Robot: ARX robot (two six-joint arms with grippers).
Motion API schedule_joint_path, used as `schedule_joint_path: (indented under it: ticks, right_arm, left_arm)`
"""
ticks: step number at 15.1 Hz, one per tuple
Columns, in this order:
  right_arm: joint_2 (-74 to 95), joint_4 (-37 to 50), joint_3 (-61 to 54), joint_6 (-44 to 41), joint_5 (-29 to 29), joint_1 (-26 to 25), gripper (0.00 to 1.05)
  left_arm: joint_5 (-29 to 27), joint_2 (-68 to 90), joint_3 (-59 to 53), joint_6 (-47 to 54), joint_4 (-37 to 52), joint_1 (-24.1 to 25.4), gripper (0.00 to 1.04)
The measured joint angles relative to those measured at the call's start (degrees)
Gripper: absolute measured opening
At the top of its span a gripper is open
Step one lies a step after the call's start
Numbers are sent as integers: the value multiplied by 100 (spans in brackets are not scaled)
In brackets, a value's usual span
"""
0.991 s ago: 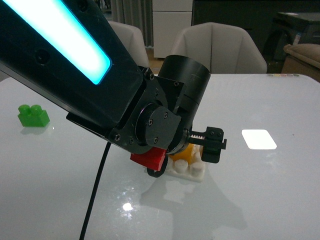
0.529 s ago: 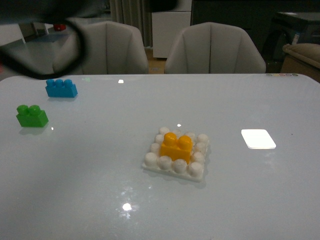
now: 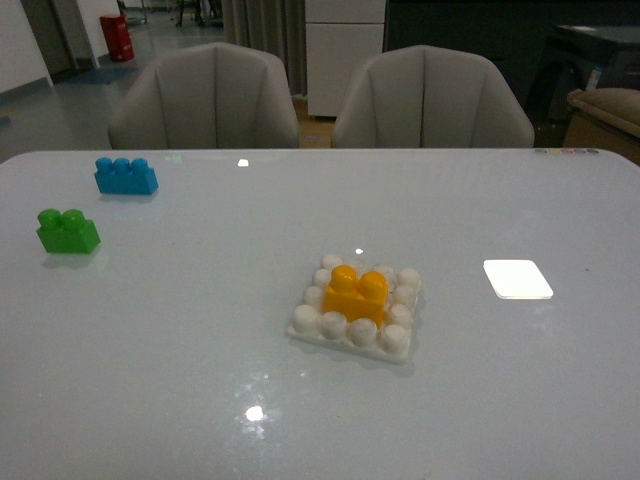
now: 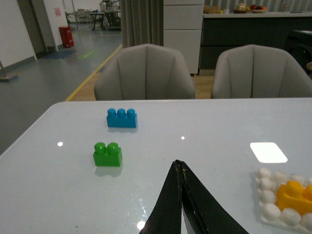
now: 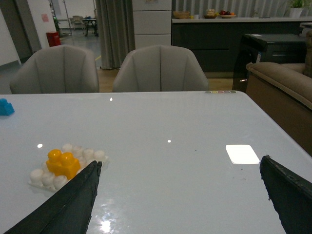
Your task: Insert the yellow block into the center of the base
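The yellow block [image 3: 354, 293] sits upright in the middle of the white studded base [image 3: 352, 337] on the table, white studs around it. Both show in the left wrist view, block [image 4: 295, 196] on base [image 4: 268, 192], and in the right wrist view, block [image 5: 62, 163] on base [image 5: 40, 177]. My left gripper [image 4: 178, 165] is shut and empty, held above the table well away from the base. My right gripper [image 5: 180, 168] is open wide and empty, also away from the base. Neither arm shows in the front view.
A green two-stud brick [image 3: 68, 231] and a blue three-stud brick [image 3: 126, 176] lie at the table's far left. Two grey chairs [image 3: 206, 98] stand behind the table. A bright light patch [image 3: 517, 278] lies right of the base.
The left arm that covered the base a second ago has drawn back out of the front view. The yellow block stays seated in the base.
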Motion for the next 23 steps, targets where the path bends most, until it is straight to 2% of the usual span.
schedule_joint_path:
  ticks: [5,6,7,10,16,23]
  right_arm:
    - [0,-2,0,0,2,0,98]
    - [0,-2,0,0,2,0,98]
    - [0,-2,0,0,4,0,98]
    - [0,-4,0,-2,2,0,98]
    - [0,-2,0,-2,0,0,98]
    - [0,-2,0,-2,2,0,98]
  left_arm:
    - [468,-1106,-579,0,-542,468,2]
    - [938,-1386,-684,4,-750,848,2]
    - [933,-1545,-734,0,-846,1029,2]
    - [1029,-2079,-1016,2,-1032,988,2]
    - [1032,-3265,-1016,2,-2159,988,2]
    - [1032,-3864,-1016,2,-2754,988,2]
